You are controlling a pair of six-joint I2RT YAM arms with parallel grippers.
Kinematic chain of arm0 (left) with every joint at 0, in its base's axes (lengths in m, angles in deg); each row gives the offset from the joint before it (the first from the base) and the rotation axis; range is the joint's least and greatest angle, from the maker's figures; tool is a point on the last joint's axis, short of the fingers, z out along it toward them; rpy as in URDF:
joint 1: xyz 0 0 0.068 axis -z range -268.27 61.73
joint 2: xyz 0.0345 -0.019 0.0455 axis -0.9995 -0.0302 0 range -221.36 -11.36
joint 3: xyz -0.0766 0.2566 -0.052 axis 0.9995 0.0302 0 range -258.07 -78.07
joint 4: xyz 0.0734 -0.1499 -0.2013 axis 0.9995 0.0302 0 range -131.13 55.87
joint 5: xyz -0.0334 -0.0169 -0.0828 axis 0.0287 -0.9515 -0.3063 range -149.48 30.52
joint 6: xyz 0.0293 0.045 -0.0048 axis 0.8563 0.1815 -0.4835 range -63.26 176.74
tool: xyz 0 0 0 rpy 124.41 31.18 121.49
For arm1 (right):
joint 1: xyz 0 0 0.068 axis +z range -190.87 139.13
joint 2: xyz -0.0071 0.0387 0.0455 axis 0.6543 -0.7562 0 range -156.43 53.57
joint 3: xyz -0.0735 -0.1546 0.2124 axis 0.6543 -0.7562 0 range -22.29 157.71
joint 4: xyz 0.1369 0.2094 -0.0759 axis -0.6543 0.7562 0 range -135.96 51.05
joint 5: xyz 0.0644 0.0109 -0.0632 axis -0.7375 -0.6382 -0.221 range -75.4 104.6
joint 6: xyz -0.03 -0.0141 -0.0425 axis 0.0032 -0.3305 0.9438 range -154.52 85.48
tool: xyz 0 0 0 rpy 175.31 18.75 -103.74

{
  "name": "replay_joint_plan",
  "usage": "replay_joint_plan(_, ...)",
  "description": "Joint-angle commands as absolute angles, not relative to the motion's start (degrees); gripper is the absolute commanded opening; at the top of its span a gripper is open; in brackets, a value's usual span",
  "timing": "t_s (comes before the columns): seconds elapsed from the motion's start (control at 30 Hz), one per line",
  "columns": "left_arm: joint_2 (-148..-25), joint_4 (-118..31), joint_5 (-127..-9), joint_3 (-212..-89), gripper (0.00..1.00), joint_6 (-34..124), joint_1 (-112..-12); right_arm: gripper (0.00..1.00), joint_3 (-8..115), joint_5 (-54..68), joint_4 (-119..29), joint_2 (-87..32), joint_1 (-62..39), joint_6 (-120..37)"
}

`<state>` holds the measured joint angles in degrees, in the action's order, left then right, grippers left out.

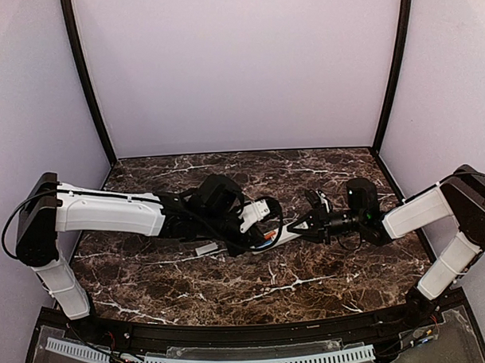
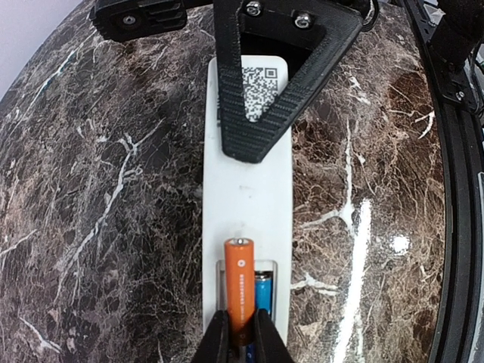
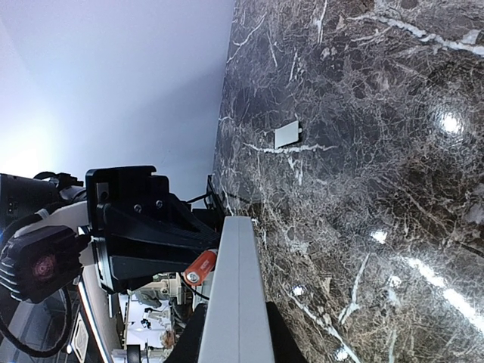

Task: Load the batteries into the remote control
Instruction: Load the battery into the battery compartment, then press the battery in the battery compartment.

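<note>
The white remote control [image 2: 247,189] is held back-up well above the marble table, its battery bay open at the near end. The blue battery [image 2: 262,291] sits in the bay's right slot. My left gripper [image 2: 240,321] is shut on the orange battery [image 2: 240,283], which is tilted over the left slot with its tip past the bay's far edge. My right gripper [image 3: 234,325] is shut on the remote's other end, near the QR label. In the right wrist view the remote [image 3: 236,265] shows edge-on, with the orange battery [image 3: 199,267] beside it.
A small white cover piece [image 3: 287,134] lies flat on the dark marble table [image 1: 230,285], left of the grippers and near the left arm [image 1: 108,212]. Pale walls enclose the table on three sides. The two grippers meet near the table's middle.
</note>
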<state>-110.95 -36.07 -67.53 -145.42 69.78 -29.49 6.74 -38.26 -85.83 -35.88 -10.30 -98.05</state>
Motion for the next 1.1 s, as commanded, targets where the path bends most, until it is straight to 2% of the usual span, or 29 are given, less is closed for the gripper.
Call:
replay_joint_plan(0.0,-112.08,-32.40,-65.04,-146.34,0.14,69.98,-29.12,0.00,6.55,-39.72,-89.81,-35.90,-10.65,-98.29)
replay_joint_plan(0.13,-112.17,-32.03,-65.91,-146.43,0.25,70.21,-29.11,0.00,6.60,-39.70,-89.96,-35.90,-10.64,-98.41)
replay_joint_plan(0.2,-112.17,-31.88,-66.29,-146.51,0.26,70.27,-29.12,0.00,6.65,-39.71,-90.07,-35.98,-10.64,-98.50)
replay_joint_plan(0.47,-111.31,-31.89,-66.75,-146.35,0.23,70.50,-29.08,0.00,6.73,-40.07,-90.23,-36.59,-10.79,-98.50)
replay_joint_plan(0.83,-104.04,-35.82,-71.45,-144.06,0.48,69.35,-30.66,0.00,6.66,-40.75,-91.18,-38.10,-10.83,-98.21)
replay_joint_plan(1.07,-104.79,-33.37,-78.11,-145.80,0.51,65.29,-33.65,0.00,6.78,-40.95,-90.26,-37.86,-10.82,-95.94)
